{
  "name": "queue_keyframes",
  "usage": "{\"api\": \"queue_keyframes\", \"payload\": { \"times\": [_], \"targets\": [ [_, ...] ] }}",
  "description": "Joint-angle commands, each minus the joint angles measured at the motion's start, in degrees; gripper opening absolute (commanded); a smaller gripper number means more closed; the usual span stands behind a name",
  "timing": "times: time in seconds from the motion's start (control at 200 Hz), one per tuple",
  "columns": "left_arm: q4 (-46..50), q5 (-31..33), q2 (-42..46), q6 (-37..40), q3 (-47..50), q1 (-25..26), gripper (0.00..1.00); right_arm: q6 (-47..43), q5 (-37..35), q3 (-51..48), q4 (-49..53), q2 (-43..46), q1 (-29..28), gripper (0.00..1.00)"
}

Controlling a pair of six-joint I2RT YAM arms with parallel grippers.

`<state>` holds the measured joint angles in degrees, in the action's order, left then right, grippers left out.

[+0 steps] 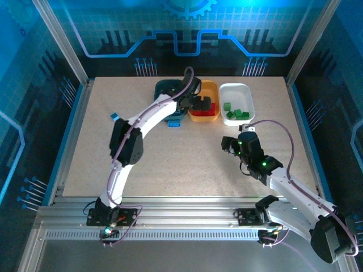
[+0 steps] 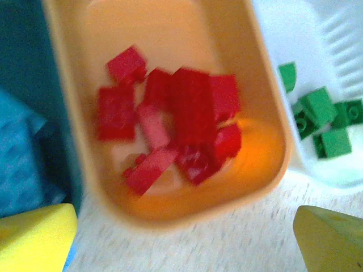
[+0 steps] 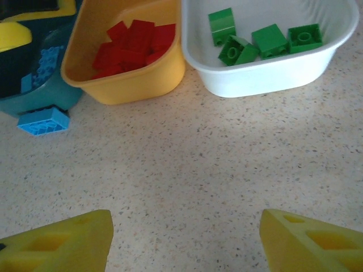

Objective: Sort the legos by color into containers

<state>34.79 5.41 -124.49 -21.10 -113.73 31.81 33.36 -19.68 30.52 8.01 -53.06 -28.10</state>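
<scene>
Yellow-orange tub lies beneath the outstretched left arm, jaws spread; right arm bent, jaws spread

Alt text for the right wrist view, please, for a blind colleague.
Three tubs stand in a row on the table: teal tub at left, yellow-orange tub holding red bricks, white tub holding green bricks. One blue brick lies on the table by the teal tub's front. The right gripper hangs open and empty in front.
</scene>
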Motion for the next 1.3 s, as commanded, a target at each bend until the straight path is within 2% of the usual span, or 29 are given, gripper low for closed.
{"api": "queue_keyframes", "payload": {
  "times": [0.0,0.155,0.23,0.28,0.4,0.58,0.785,0.86,0.955,1.171,1.296],
  "targets": [
    [-5.9,4.3,16.5,-4.2,12.6,-1.8,0.99,-2.6,0.2,-0.5,-4.0,-1.2,-3.4,0.76],
    [-14.8,2.7,38.3,-14.6,44.4,-7.5,0.99,-5.6,-2.6,3.4,-8.7,-9.5,-11.6,0.83],
    [-17.5,3.1,48.3,-17.5,57.6,-9.6,0.99,-7.9,-6.4,7.0,-11.2,-14.2,-17.0,0.94],
    [-18.4,3.3,54.0,-19.2,64.6,-10.7,0.99,-8.9,-7.8,10.1,-12.5,-19.1,-19.2,1.00],
    [-18.6,2.9,65.0,-22.1,75.3,-12.0,0.99,-10.4,-10.4,20.4,-11.3,-33.8,-21.7,1.00],
    [-14.9,2.3,75.5,-23.8,81.7,-12.6,0.99,-9.6,-12.2,37.8,-3.9,-52.5,-21.6,1.00],
    [-10.8,3.7,85.2,-24.0,84.6,-13.3,0.99,-2.1,-13.0,53.8,7.2,-65.1,-20.6,1.00],
    [-10.2,3.3,87.2,-24.4,85.4,-13.4,0.99,1.2,-14.8,57.7,11.0,-68.2,-20.3,1.00],
    [-8.8,2.9,88.7,-24.4,85.5,-13.6,0.99,4.2,-13.1,60.8,12.9,-70.7,-19.5,1.00],
    [-6.4,3.2,92.3,-24.0,85.3,-13.7,0.99,6.7,-15.6,66.8,17.0,-75.0,-19.4,1.00],
    [-6.2,2.9,93.9,-24.1,85.6,-13.7,0.99,6.9,-14.8,69.4,16.9,-77.1,-19.0,1.00]
  ]
}}
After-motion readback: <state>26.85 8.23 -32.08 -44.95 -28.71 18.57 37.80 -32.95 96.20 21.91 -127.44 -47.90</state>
